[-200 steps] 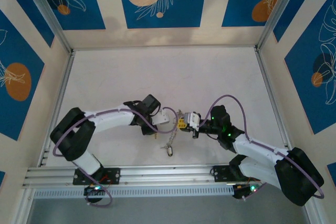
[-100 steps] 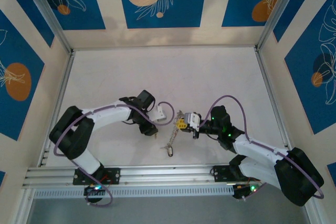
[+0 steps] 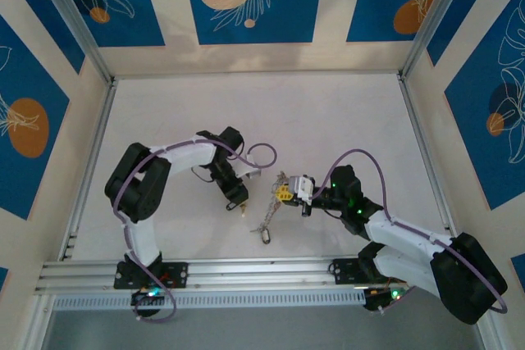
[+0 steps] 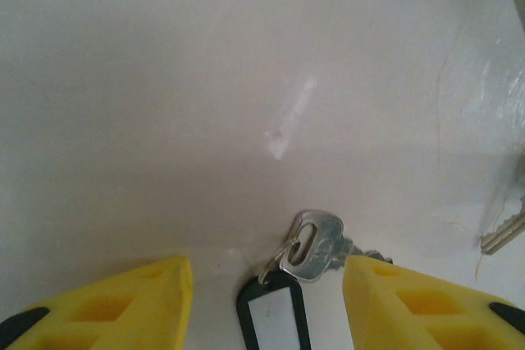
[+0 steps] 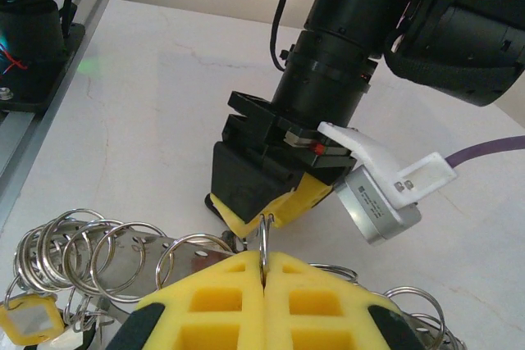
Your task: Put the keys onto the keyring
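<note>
- Silvery strand of small metal pieces lies nearest you. It runs toward 6 o'clock from the bunch of rings and ends in a small dark loop.
- Just beyond it, your right gripper is clenched on the thin wire of the keyring. In the top view the keyring sits at 9 o'clock of that gripper, with a yellow tag among the rings.
- At 9 o'clock of the keyring, a little apart, your left gripper points down at the table, fingers spread and grasping nothing.
- Between those fingers lies a loose key with a black-framed tag. As far as the wrist view shows, it touches neither pad.
- My judgement of progress: the bunch looks partly loaded, but how many keys hang there is too small to tell. This tagged key is not on the keyring. You have yet to pick it up, carry it toward 3 o'clock and thread it onto the held wire.
</note>
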Motion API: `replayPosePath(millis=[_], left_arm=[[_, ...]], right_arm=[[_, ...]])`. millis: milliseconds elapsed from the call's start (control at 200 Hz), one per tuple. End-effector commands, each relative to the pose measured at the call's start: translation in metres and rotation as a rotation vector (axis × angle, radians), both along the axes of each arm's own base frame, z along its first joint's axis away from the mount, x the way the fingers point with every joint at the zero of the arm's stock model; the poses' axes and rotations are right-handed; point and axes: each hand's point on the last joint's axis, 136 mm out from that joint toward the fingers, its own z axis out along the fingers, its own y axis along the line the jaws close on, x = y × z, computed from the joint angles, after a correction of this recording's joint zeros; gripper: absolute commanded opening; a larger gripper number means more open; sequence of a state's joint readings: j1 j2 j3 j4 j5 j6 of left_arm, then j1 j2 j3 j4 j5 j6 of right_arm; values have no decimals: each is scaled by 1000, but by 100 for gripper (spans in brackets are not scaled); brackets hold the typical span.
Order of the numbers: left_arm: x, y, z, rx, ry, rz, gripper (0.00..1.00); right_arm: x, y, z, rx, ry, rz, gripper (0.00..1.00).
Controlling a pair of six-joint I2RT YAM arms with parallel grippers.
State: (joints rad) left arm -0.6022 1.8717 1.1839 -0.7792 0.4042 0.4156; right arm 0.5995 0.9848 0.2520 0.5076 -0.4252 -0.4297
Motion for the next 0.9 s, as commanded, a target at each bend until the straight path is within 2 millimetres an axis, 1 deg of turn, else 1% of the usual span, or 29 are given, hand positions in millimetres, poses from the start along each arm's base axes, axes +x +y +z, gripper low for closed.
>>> replayPosePath(millis=[0, 80, 230, 335, 415, 525, 650, 710, 895], left_arm=[[-8, 2, 4, 7, 59, 11, 51], [-6, -1, 3, 2, 65, 5, 51], [-9, 0, -3, 9, 87, -3, 46], [-11, -1, -3, -4, 83, -4, 44], [-10, -2, -1, -19, 73, -6, 39], [-10, -5, 0, -34, 76, -14, 35], [-14, -8, 1, -49, 103, -22, 34], [-16, -7, -1, -47, 114, -24, 31], [-19, -3, -4, -30, 123, -25, 30]], right_arm=[[1, 0, 9, 29, -31, 1, 0], [1, 0, 9, 29, -28, -1, 0], [1, -1, 10, 29, -30, -3, 0], [1, -1, 10, 28, -29, 0, 0], [1, 0, 11, 30, -30, 1, 0], [2, -1, 10, 29, -28, -1, 0], [2, -1, 11, 29, -29, -3, 0], [2, -1, 11, 29, -31, -2, 0], [3, -1, 11, 31, -31, -3, 0]])
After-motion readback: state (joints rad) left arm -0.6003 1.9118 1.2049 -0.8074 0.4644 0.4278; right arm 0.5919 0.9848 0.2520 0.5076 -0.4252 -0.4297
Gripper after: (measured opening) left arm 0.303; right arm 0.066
